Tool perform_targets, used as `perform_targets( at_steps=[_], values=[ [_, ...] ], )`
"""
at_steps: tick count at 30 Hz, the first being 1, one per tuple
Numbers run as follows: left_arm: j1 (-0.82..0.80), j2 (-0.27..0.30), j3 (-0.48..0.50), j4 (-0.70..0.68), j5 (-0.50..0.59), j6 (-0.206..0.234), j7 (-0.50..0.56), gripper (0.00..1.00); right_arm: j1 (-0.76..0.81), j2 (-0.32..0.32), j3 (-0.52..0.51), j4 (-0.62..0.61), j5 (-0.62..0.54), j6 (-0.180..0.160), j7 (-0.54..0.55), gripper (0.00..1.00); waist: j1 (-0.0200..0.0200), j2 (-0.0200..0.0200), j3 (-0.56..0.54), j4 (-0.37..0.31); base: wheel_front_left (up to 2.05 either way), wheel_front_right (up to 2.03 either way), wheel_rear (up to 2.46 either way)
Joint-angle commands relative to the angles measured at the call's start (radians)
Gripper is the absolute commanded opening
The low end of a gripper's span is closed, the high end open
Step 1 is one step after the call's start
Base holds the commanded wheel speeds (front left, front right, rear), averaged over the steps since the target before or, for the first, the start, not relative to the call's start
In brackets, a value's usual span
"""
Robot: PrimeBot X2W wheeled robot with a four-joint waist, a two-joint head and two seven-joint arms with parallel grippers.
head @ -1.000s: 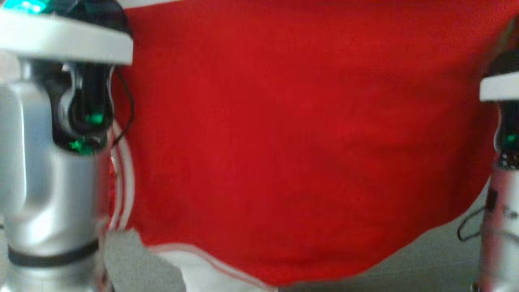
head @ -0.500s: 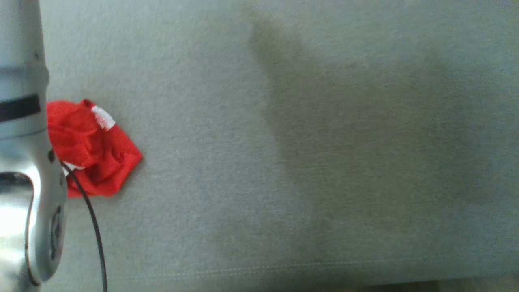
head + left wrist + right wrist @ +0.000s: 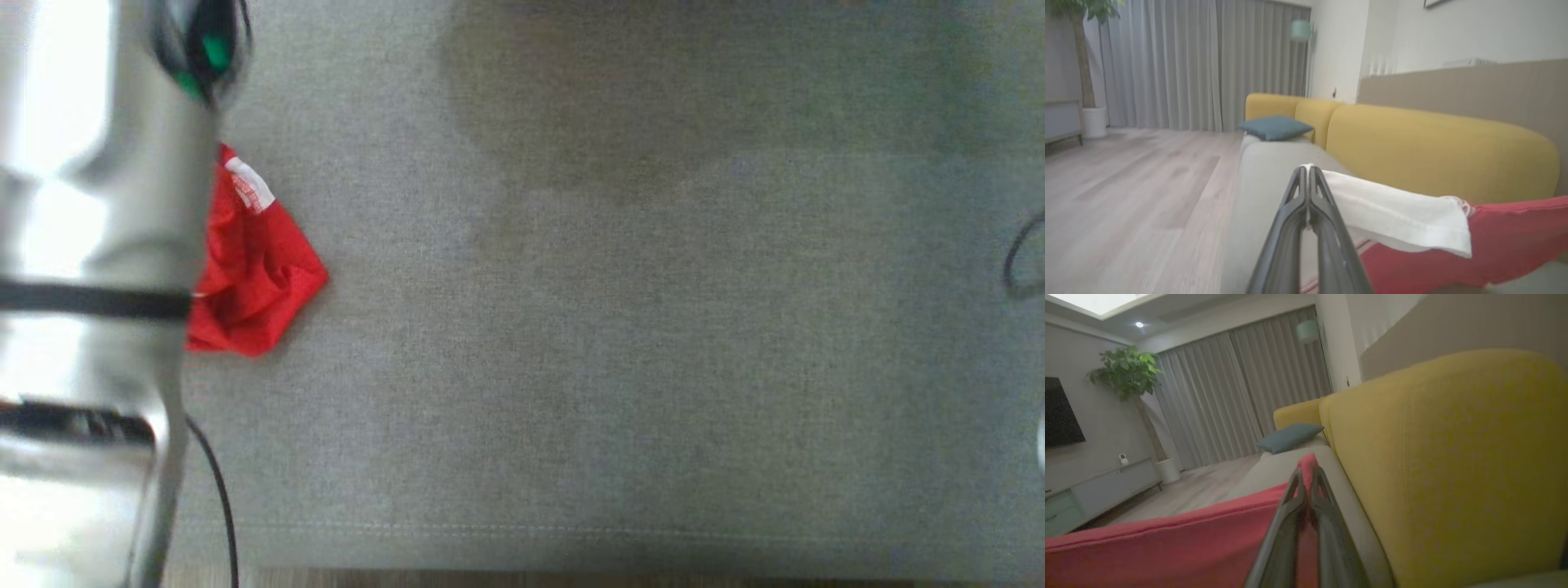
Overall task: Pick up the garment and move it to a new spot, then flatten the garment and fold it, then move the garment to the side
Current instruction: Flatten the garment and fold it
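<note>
left gripper [image 3: 1307, 173]: clenched, its two dark fingers pressed together on the white edge of the garment [image 3: 1515, 241].
right gripper [image 3: 1306, 473]: clenched as well, its tips pinching a red edge of the garment.
garment: red with a white part and thin white stripes. It hangs stretched from one gripper to the other over the seat [image 3: 612, 327]. In the head view a red bunch with a white label shows partly behind the left forearm [image 3: 122, 245].
left forearm: silver and blurred, along the left edge of the head view, with a dark cable [image 3: 219, 490] below it.
seat: grey fabric, with a stitched seam along its near edge.
backrest [image 3: 1433, 151]: yellow, rising just behind the seat.
cushion [image 3: 1276, 127]: blue-green, lying at the far end of the seat against the backrest.
floor [image 3: 1126, 183]: pale wood, beside the sofa.
curtains [image 3: 1188, 61]: grey and drawn, along the far wall.
plant [image 3: 1128, 371]: a small tree in a white pot, beside the curtains.
</note>
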Motion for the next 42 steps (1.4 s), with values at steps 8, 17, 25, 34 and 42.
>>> perform_targets(
  at_steps=[8, 17, 25, 34, 42],
  values=[
    [0.28, 0.092, -0.047, 0.01, 0.04, -0.033, -0.02, 0.0, 0.194, -0.055, 0.123, 0.112, 0.052, -0.001, -0.001, 0.0, -0.0003, 0.0, -0.103, -0.006, 0.0, 0.0, 0.0],
    [0.561, 0.144, -0.134, -0.035, 0.006, -0.052, -0.011, 0.0, 0.38, -0.144, 0.321, 0.166, 0.115, -0.001, 0.089, 0.0, -0.0003, 0.0, -0.23, -0.015, 0.0, 0.0, 0.0],
    [0.713, 0.212, -0.25, -0.161, -0.041, -0.054, 0.074, 0.0, 0.51, -0.208, 0.487, 0.142, 0.152, -0.001, 0.137, 0.0, -0.0003, 0.0, -0.295, -0.017, 0.0, 0.0, 0.0],
    [0.829, 0.324, -0.382, -0.353, -0.129, -0.054, 0.194, 0.0, 0.612, -0.248, 0.583, 0.11, 0.249, -0.001, 0.234, 0.0, -0.0003, 0.0, -0.356, -0.017, 0.0, 0.0, 0.0],
    [0.917, 0.417, -0.442, -0.494, -0.209, -0.054, 0.291, 0.0, 0.723, -0.285, 0.667, 0.02, 0.364, -0.001, 0.376, 0.0, -0.0003, 0.0, -0.428, -0.021, 0.0, 0.0, 0.0]
  ],
)
